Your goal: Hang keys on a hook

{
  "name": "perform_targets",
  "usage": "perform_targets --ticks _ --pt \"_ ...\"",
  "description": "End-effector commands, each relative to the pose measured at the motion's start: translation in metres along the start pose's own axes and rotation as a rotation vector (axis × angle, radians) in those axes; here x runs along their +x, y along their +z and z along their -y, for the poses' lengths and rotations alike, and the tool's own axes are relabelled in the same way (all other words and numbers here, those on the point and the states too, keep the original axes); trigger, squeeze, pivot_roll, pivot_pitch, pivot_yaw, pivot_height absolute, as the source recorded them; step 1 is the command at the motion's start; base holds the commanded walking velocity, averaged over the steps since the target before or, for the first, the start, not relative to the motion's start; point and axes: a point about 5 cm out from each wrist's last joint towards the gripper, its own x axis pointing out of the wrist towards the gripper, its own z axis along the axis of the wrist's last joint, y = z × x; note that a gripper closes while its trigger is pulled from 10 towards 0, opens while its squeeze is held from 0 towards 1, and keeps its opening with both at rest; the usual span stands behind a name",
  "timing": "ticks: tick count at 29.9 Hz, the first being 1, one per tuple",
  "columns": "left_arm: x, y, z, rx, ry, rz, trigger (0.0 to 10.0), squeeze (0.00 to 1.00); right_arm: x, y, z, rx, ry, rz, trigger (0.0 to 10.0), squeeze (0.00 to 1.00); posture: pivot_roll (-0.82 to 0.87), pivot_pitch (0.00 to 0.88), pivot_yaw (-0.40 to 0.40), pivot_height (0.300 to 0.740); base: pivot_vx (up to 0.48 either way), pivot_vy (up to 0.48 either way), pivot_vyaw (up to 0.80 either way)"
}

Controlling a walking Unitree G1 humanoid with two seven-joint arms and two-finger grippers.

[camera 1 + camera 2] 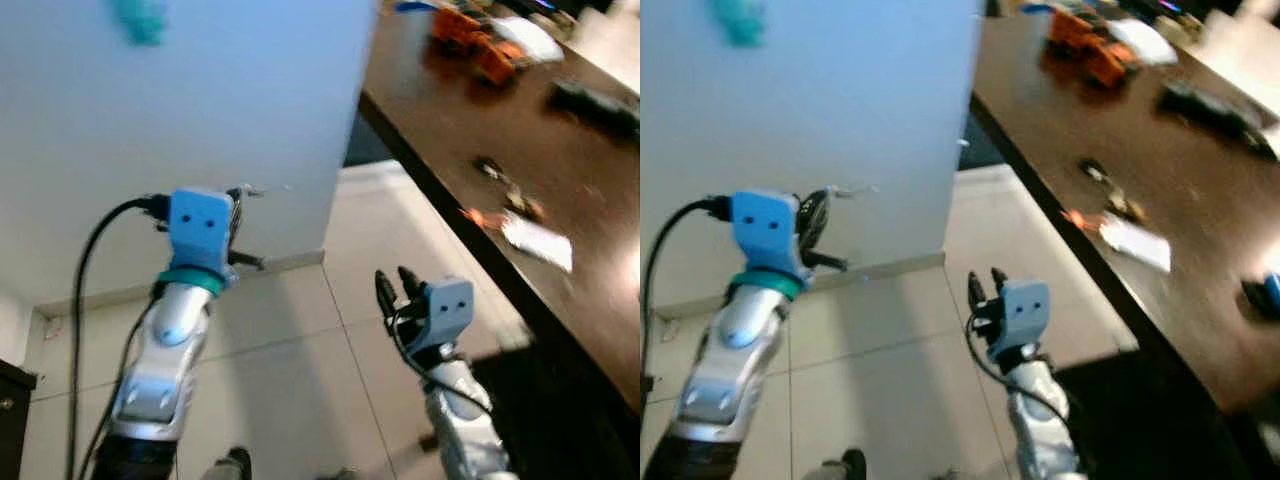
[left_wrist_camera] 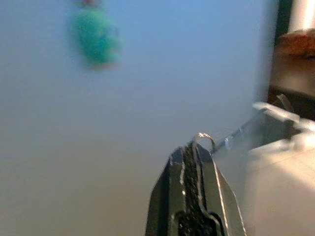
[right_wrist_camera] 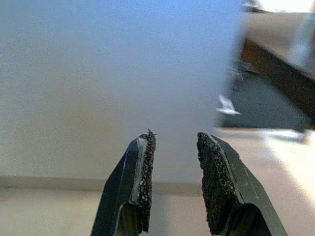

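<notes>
A teal hook (image 1: pixel 140 20) sits high on the white wall (image 1: pixel 230 110); it shows blurred in the left wrist view as the teal hook (image 2: pixel 96 39). My left gripper (image 2: pixel 193 150) is raised in front of that wall, below and to the right of the hook, and is shut on a key ring (image 2: pixel 203 139). Metal keys (image 2: pixel 278 115) dangle off to one side of the ring. From the head, the left gripper (image 1: pixel 240 208) holds the keys (image 1: pixel 247 190) close to the wall. My right gripper (image 1: pixel 397 285) hangs lower over the floor, open, with nothing between its fingers (image 3: pixel 143 162).
A dark wooden table (image 1: pixel 560 200) runs along the right, carrying orange objects (image 1: pixel 475 40), papers and small items. Its edge comes near the wall's corner. Beige floor tiles (image 1: pixel 300 350) lie below. A black cabinet (image 1: pixel 12 400) stands at the lower left.
</notes>
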Motion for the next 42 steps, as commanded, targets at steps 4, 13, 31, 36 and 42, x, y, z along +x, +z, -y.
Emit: perform_targets --ticks 4,13,31,36,42 --pt "0.002 0.0 0.011 -0.019 -0.027 -0.003 10.0 0.0 -0.009 -0.01 0.01 0.01 -0.045 -0.046 10.0 0.0 -0.14 0.093 -0.008 0.74 0.48 0.0 0.18" --pt "0.005 0.003 0.013 -0.025 -0.027 0.011 10.0 0.0 -0.009 -0.011 0.009 0.003 -0.039 -0.047 10.0 0.0 -0.14 0.093 -0.008 0.74 0.48 0.0 0.0" --pt "0.02 0.066 0.01 -0.069 0.01 0.29 10.0 0.0 -0.012 -0.016 0.008 0.017 -0.024 -0.063 10.0 0.0 -0.14 0.095 -0.016 0.74 0.466 0.0 0.0" --pt "0.017 0.08 0.006 -0.001 0.005 0.374 10.0 0.0 -0.012 -0.018 0.008 0.017 -0.02 -0.073 10.0 0.0 -0.13 0.096 -0.018 0.74 0.135 0.0 0.0" --pt "0.015 0.098 0.002 0.033 0.03 0.455 10.0 0.0 -0.014 -0.024 0.008 0.016 -0.016 -0.094 10.0 0.0 -0.13 0.096 -0.021 0.74 0.0 0.0 0.0"
